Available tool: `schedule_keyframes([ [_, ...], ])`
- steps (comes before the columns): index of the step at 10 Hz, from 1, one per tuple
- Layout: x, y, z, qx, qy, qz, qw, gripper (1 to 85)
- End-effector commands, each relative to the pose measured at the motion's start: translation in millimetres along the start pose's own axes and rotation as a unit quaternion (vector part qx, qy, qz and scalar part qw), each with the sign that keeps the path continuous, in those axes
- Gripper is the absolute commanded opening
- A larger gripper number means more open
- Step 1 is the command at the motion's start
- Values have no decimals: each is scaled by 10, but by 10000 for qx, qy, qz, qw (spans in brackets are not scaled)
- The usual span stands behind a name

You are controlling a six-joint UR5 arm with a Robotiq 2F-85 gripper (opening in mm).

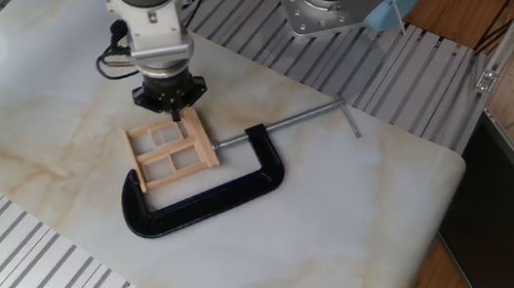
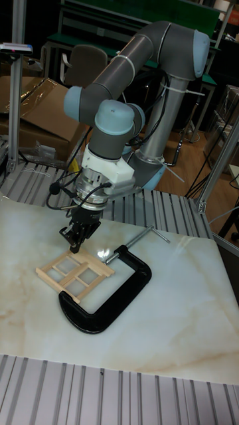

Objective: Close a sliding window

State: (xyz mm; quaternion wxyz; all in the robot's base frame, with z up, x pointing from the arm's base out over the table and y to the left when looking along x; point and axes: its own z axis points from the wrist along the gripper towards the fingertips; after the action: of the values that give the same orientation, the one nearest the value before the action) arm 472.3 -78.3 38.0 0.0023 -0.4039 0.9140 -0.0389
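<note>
Sliding window (image 1: pixel 171 152) flat on worktop (image 1: pixel 343 202), held by C-clamp (image 1: pixel 206 192). Tool (image 1: pixel 174 112) above upper edge, apart; finger spacing indiscernible. Closure unconfirmed.

The sliding window (image 1: pixel 170 153) (image 2: pixel 72 268), pale wood with four panes, lies flat, clamped by a black C-clamp (image 1: pixel 206 194) (image 2: pixel 113 293)

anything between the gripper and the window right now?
Nothing. The gripper hangs just above the window's far edge; in the tall fixed view only bare table shows in the small gap. The clamp sits on the other side.
</note>
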Motion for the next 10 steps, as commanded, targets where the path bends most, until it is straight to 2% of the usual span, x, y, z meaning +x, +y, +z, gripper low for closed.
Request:
schedule_keyframes([
  [1, -87, -188, 31, -13, -99, -134, 9999, 7],
  [2, -124, -285, 50, -11, -120, -195, 9997, 7],
  [5, -213, -354, 84, 69, -181, -156, 9997, 7],
  [7, -175, -340, 85, 42, -107, -97, 9999, 7],
  [8, -177, -290, 85, -57, -113, 13, 9999, 7],
  [10, -93, -297, 86, -42, 50, 162, 9998, 7],
])
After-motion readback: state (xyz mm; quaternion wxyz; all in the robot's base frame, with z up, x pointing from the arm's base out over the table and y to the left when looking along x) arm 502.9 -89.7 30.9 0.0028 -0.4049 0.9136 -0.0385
